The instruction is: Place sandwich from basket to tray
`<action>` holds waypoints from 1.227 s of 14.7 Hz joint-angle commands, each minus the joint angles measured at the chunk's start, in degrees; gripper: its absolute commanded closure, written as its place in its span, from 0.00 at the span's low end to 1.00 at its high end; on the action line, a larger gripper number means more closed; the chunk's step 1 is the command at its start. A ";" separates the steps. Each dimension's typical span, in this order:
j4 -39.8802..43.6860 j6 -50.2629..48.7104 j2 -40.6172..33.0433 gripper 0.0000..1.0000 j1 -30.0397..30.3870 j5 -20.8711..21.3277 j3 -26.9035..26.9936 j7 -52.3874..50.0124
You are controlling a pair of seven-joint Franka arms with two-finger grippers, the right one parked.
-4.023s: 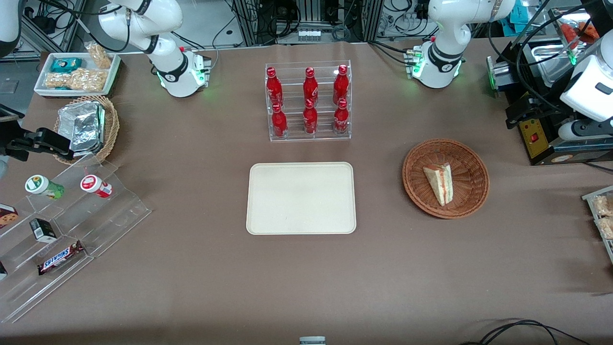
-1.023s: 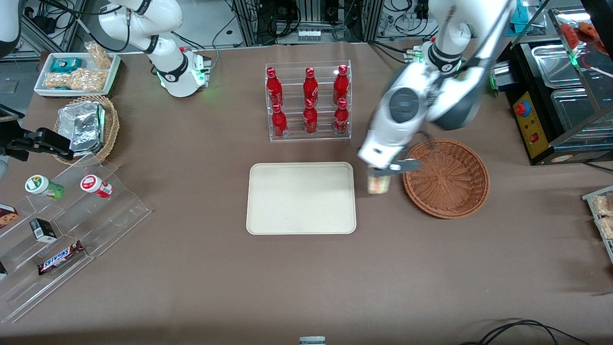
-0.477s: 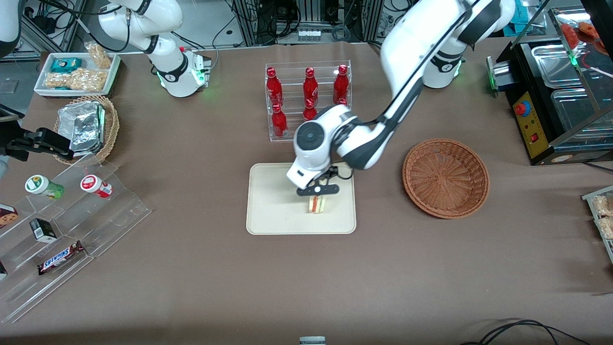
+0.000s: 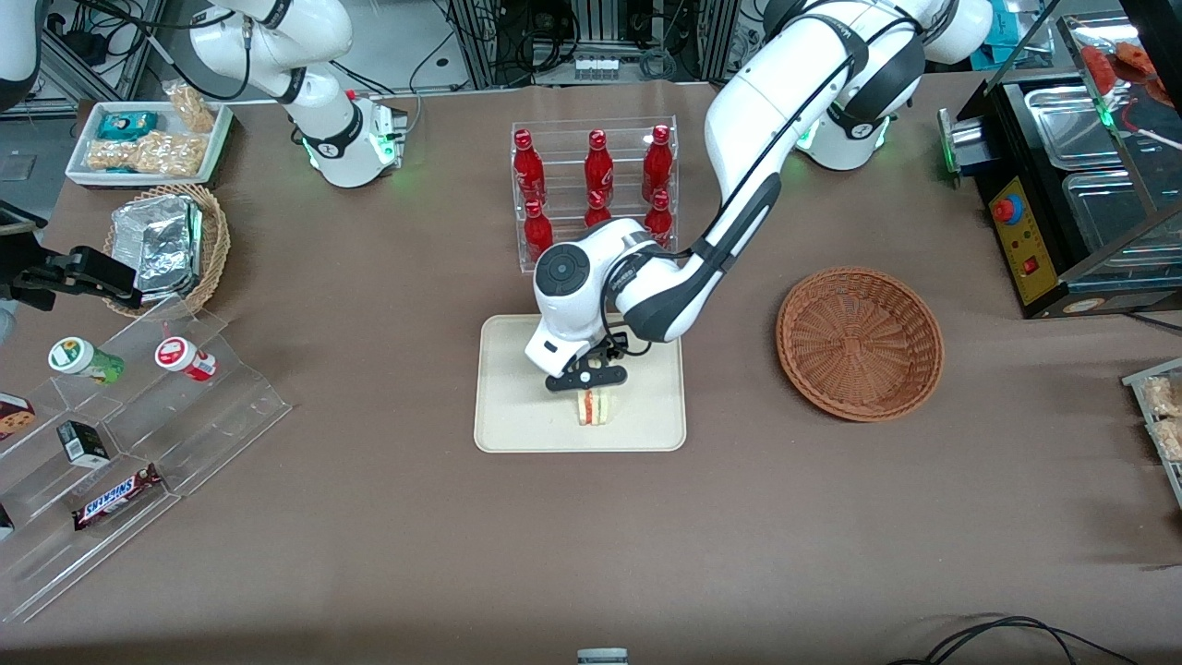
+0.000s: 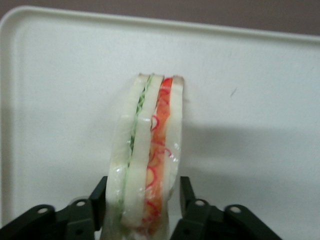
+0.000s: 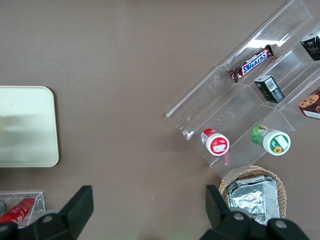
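The sandwich (image 4: 596,407), a white bread wedge with red-orange and green layers, stands on edge on the cream-beige tray (image 4: 517,406), near the middle. The left gripper (image 4: 592,392) is right above it, shut on the sandwich, with a black finger on each bread face. In the left wrist view the gripper (image 5: 144,189) holds the sandwich (image 5: 150,145) over the tray (image 5: 250,100). The reddish-brown wicker basket (image 4: 859,344) stands beside the tray toward the working arm's end, with nothing in it.
A clear rack of red bottles (image 4: 596,194) stands farther from the camera than the tray, close to the arm. A tan basket of foil packets (image 4: 171,245), a white snack tray (image 4: 148,139) and an acrylic stand (image 4: 138,416) lie toward the parked arm's end.
The gripper carried the sandwich from the basket over onto the tray. In the last half second it moved a little farther across the tray and lower.
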 commanded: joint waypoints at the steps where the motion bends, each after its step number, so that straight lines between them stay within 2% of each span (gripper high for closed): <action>1: 1.03 -5.31 -5.50 0.00 0.62 0.36 2.47 -0.65; 4: -3.87 -13.50 -17.79 0.00 8.69 -3.32 2.22 2.85; 7: -9.16 -19.64 -27.65 0.00 17.29 -10.27 2.30 16.80; 9: -8.99 -28.58 -31.43 0.00 22.92 -10.72 2.39 24.46; 12: -8.90 -34.50 -35.75 0.00 31.89 -10.90 2.39 34.83; 15: -8.99 -38.91 -38.91 0.00 38.05 -10.81 2.48 41.09; 18: -9.43 -42.60 -42.87 0.00 40.44 -10.72 2.65 42.78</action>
